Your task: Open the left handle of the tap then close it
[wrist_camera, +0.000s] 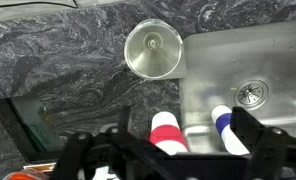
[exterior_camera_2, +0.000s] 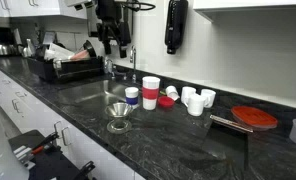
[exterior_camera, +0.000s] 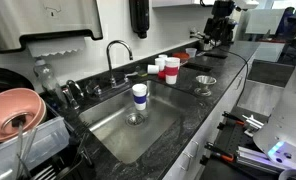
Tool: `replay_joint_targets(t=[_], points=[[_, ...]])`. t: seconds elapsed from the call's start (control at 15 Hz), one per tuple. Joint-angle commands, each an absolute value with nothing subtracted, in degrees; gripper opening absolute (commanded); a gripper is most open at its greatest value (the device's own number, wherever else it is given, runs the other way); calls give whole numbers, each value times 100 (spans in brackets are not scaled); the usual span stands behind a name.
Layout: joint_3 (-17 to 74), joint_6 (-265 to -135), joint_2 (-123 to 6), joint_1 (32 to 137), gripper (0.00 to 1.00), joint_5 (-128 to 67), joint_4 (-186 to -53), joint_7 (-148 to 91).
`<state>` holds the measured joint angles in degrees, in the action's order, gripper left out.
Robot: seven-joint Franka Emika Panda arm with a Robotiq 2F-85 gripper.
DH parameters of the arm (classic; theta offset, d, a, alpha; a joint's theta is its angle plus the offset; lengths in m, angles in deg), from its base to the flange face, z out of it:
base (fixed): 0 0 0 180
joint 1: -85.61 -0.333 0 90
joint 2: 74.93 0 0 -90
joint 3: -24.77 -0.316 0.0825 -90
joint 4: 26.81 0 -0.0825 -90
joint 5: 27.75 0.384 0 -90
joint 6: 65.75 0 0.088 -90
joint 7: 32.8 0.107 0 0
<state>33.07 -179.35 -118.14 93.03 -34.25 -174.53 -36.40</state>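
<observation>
The tap (exterior_camera: 116,55) is a tall chrome gooseneck behind the sink (exterior_camera: 113,130), with a small lever handle on each side of its base. In an exterior view its thin spout (exterior_camera_2: 133,68) shows just behind my gripper. My gripper (exterior_camera_2: 111,45) hangs high above the counter's front part, well away from the tap and its handles. It also shows at the top right in an exterior view (exterior_camera: 218,28). In the wrist view my gripper (wrist_camera: 173,165) is open and empty, its dark fingers wide apart. The tap is out of the wrist view.
A metal funnel (wrist_camera: 153,48) stands on the dark counter (exterior_camera: 228,75). A blue-banded cup (exterior_camera: 139,95) stands in the sink. Red and white cups (exterior_camera: 168,68) stand by the sink. A clear bottle (exterior_camera: 43,75) and a dish rack (exterior_camera_2: 68,68) are beside the tap.
</observation>
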Motion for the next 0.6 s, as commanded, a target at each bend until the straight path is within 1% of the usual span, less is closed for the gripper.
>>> replay_joint_targets(t=[0.0,0.2,0.53], points=[[3287,-17920,-11808,9328,100,-3407,-17439,-3655],[3149,-18244,-11438,9249,100,-3378,-17342,-3484],[2673,-19330,-10608,8957,100,-3428,-17215,-3119]])
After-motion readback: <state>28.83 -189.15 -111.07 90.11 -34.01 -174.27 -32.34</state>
